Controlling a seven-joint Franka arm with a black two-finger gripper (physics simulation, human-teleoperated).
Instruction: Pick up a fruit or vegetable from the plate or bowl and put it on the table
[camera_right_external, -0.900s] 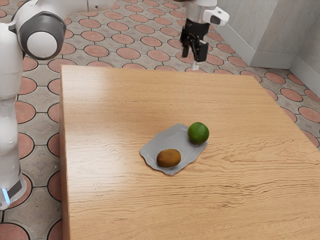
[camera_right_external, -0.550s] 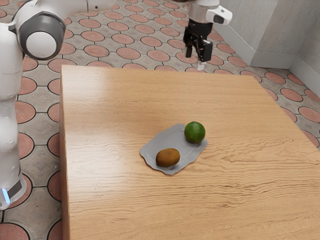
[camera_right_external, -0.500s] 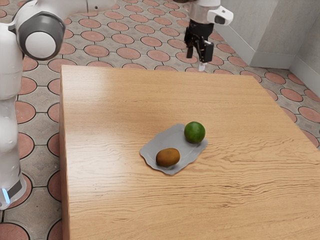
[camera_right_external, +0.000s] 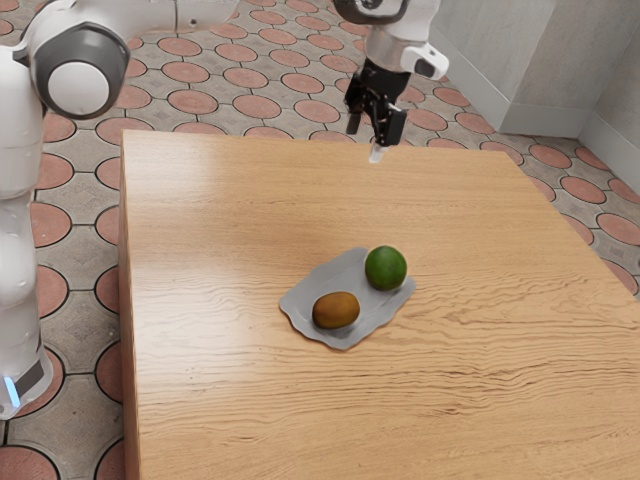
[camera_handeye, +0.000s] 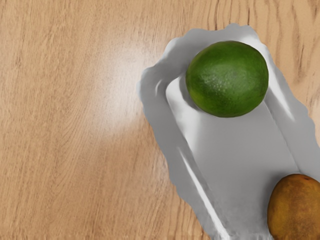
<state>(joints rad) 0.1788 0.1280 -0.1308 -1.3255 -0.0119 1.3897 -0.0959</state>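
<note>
High over the far part of the table, my gripper (camera_right_external: 366, 143) stands open in the exterior view, with nothing held and well above the plate. A grey plate with a wavy rim (camera_right_external: 306, 292) lies on the table and holds two fruits. The green lime (camera_right_external: 386, 268) rests at its far end, the brown kiwi (camera_right_external: 336, 310) at its near end, the two apart. From my wrist view, the lime (camera_handeye: 227, 79) sits inside the plate (camera_handeye: 172, 150), and the kiwi (camera_handeye: 296, 209) is partly cut off by the picture's edge.
The wooden table (camera_right_external: 230, 220) has its far edge below my hand. Bare wood surrounds the plate. A grey wall (camera_right_external: 540, 80) rises beyond the tiled floor at the exterior view's upper right.
My gripper first drifted toward the exterior view's right, then came back left and lower. The lime has shifted slightly toward the exterior view's left on the plate; the kiwi has moved a little.
</note>
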